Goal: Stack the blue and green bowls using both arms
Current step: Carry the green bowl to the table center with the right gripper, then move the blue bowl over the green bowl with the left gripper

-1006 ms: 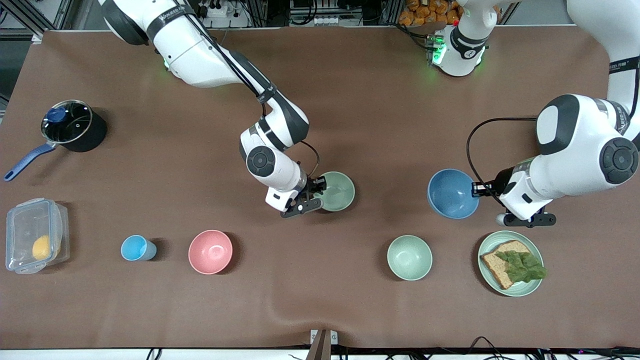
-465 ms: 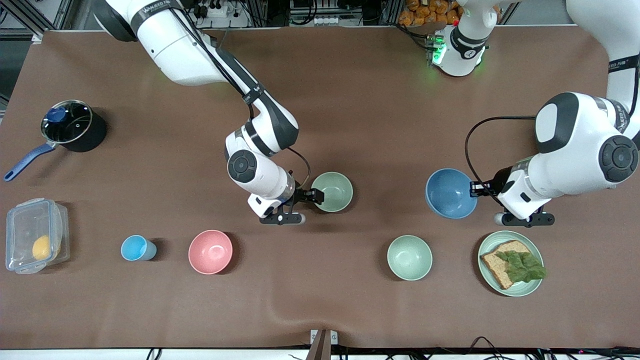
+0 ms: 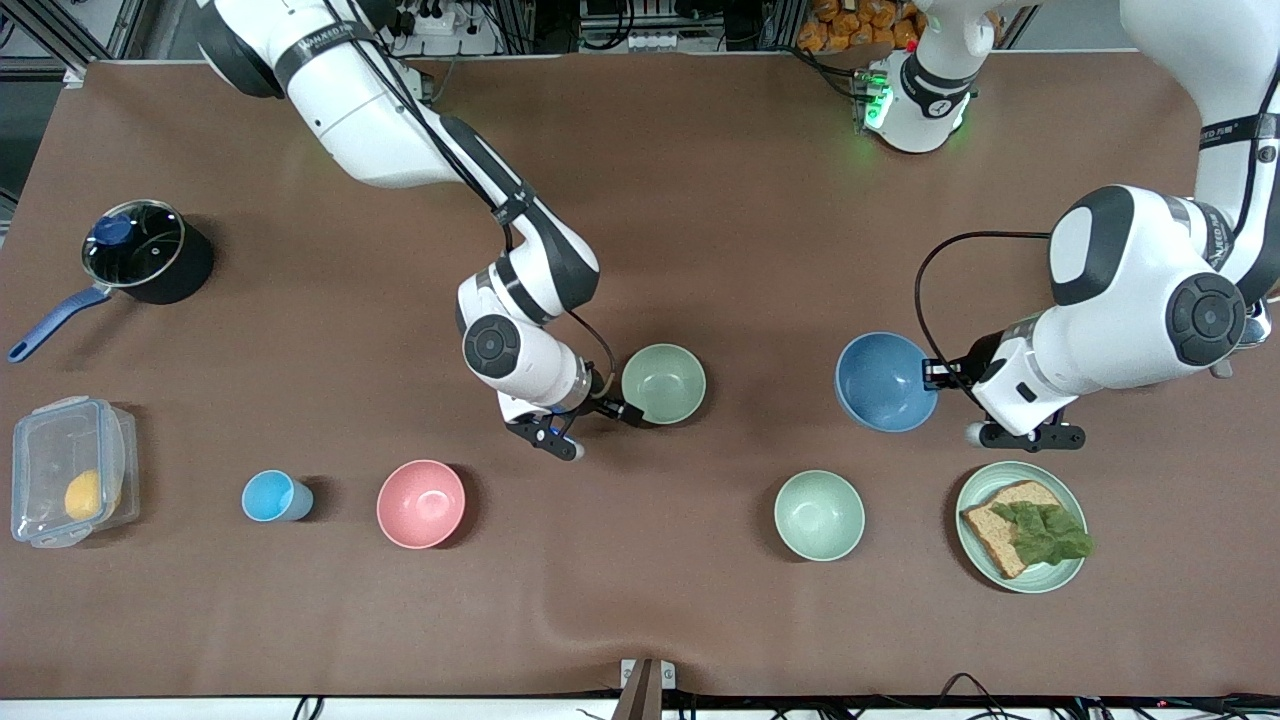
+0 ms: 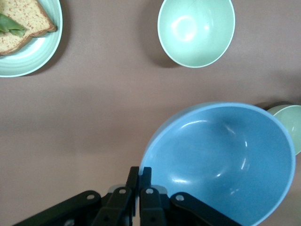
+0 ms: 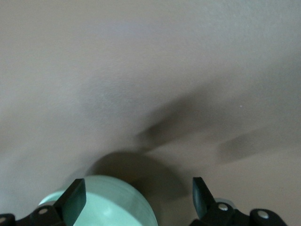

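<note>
The blue bowl (image 3: pixel 885 382) hangs tilted high above the table, and my left gripper (image 3: pixel 932 375) is shut on its rim; the left wrist view shows the fingers (image 4: pixel 139 170) pinching the rim of the bowl (image 4: pixel 221 160). The sage green bowl (image 3: pixel 663 383) stands upright on the table mid-way between the arms, and its edge also shows in the left wrist view (image 4: pixel 288 123). My right gripper (image 3: pixel 622 410) is open and low beside the green bowl, on the side toward the right arm's end. In the right wrist view the bowl (image 5: pixel 110 205) lies close to one finger (image 5: pixel 74 197).
A mint bowl (image 3: pixel 819 515) and a mint plate (image 3: pixel 975 485) with bread lie nearer the front camera than the blue bowl. A pink bowl (image 3: pixel 421 503), light-blue cup (image 3: pixel 274 496), plastic box (image 3: pixel 70 470) and pot (image 3: pixel 140 250) are toward the right arm's end.
The left gripper has carried the blue bowl a little toward the green bowl. The right gripper has pulled back from the green bowl's rim and turned; the green bowl shifted slightly.
</note>
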Robot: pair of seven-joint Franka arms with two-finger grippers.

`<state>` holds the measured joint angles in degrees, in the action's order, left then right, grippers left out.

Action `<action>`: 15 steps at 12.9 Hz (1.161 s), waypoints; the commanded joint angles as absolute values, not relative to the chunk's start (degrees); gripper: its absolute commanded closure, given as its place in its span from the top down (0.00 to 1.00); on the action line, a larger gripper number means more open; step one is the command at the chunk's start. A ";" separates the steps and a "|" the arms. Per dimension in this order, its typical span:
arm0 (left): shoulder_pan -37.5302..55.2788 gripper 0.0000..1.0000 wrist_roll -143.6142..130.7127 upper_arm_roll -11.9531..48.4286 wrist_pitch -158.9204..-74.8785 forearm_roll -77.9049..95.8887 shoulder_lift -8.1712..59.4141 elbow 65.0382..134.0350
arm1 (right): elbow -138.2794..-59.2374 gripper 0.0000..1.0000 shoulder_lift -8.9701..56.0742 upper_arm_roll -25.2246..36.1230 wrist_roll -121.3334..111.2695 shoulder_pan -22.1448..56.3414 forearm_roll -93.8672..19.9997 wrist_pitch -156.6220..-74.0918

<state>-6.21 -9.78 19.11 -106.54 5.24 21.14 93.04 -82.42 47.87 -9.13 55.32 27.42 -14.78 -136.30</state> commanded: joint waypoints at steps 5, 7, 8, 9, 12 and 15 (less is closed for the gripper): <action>-4.40 0.00 -13.70 19.16 -105.73 6.50 21.70 93.43 | -78.57 1.00 51.86 -9.58 62.67 26.72 -15.99 -136.05; -1.33 0.00 -17.73 19.16 -106.69 6.50 22.58 93.25 | -78.57 1.00 51.86 -9.49 62.67 26.89 -21.15 -136.40; -0.36 0.00 -19.75 19.16 -107.74 6.50 23.46 93.16 | -78.57 1.00 51.86 -9.41 62.67 27.33 -21.79 -136.49; 1.04 0.00 -21.86 19.25 -109.23 6.59 24.16 93.16 | -78.57 1.00 51.86 -9.32 62.49 27.25 -21.80 -136.58; 4.82 0.00 -29.33 19.16 -114.41 6.50 26.71 92.99 | -78.57 1.00 52.20 -9.32 62.66 26.90 -21.88 -136.76; 8.69 0.00 -36.54 19.16 -120.91 6.50 29.87 92.90 | -78.75 1.00 52.47 -9.40 62.93 26.63 -22.24 -139.48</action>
